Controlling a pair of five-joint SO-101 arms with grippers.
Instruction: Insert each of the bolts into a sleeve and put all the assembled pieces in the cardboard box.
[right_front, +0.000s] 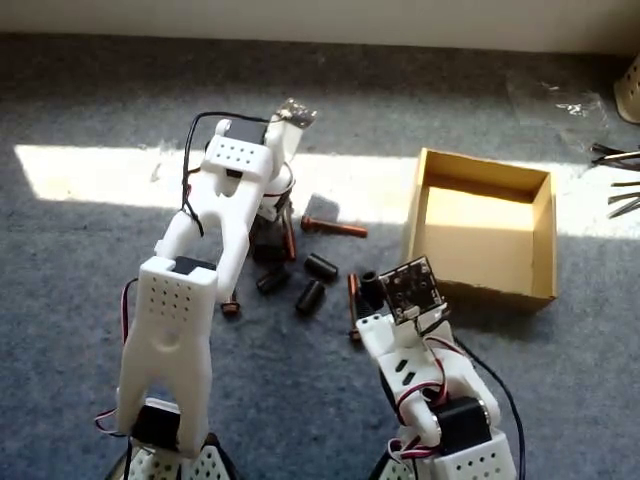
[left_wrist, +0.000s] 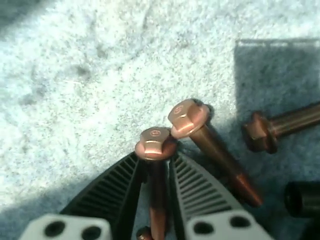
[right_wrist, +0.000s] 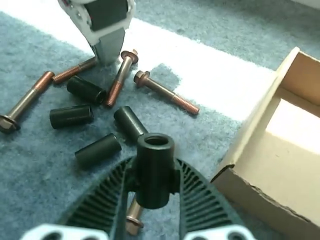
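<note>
1. Left of centre in the high view, the white, perforated left arm (right_front: 215, 215) stretches up the frame over grey, nubbly carpet (right_front: 80, 260). The left gripper (left_wrist: 156, 162) has its ribbed black fingers (left_wrist: 120, 192) nearly together, clamped on the smooth shank of a copper-coloured bolt (left_wrist: 155, 142). The bolt's hexagonal flanged head sticks out past the tips.
2. A second bolt (left_wrist: 210, 150) lies flat on the carpet with its flange touching that head. Near the frame's centre lies a third bolt (right_front: 335, 228), its threaded end pointing towards the box.
3. Just below it in the frame, loose sleeves (right_front: 320, 266) lie near one another on their sides. They are short, matte black tubes.
4. Right of centre, the right gripper (right_wrist: 155, 172) is partly closed, its ribbed jaws hugging a held sleeve (right_wrist: 156, 150). This sleeve stands upright with its round bore facing up.
5. At the right sits the cardboard box (right_front: 543, 240), which is square, shallow, open-topped and tan.
</note>
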